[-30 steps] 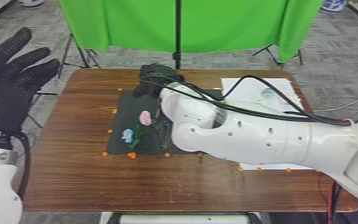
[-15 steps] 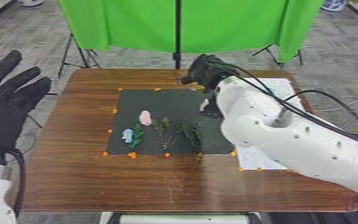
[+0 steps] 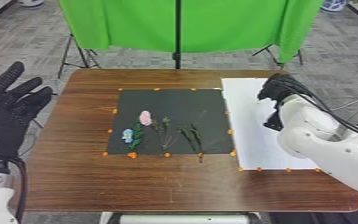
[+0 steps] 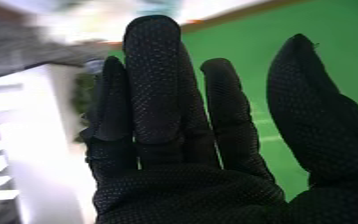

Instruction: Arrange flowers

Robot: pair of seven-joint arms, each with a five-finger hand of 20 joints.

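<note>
Cut flowers lying on dark mat, both robot hands open.
Brown wooden counter (image 3: 87, 180), grey carpet (image 3: 42, 55) around it, bright green cloth (image 3: 122, 25) and a black pole (image 3: 177, 35) past the far edge. From here I see the dark mat (image 3: 162, 100) ringed with orange dots, white sheet (image 3: 255, 145) beside it on the right. On the mat's left half, a pink bloom (image 3: 145, 118) and, nearer the robot, a pale blue bloom (image 3: 127, 134) with green leaves beside it; thin green sprigs (image 3: 193, 137) to their right, apart. Right hand (image 3: 280, 87) above the sheet's far right part, fingers straight, nothing gripped; left hand (image 3: 11, 112) left of the counter, fingers spread, empty.
</note>
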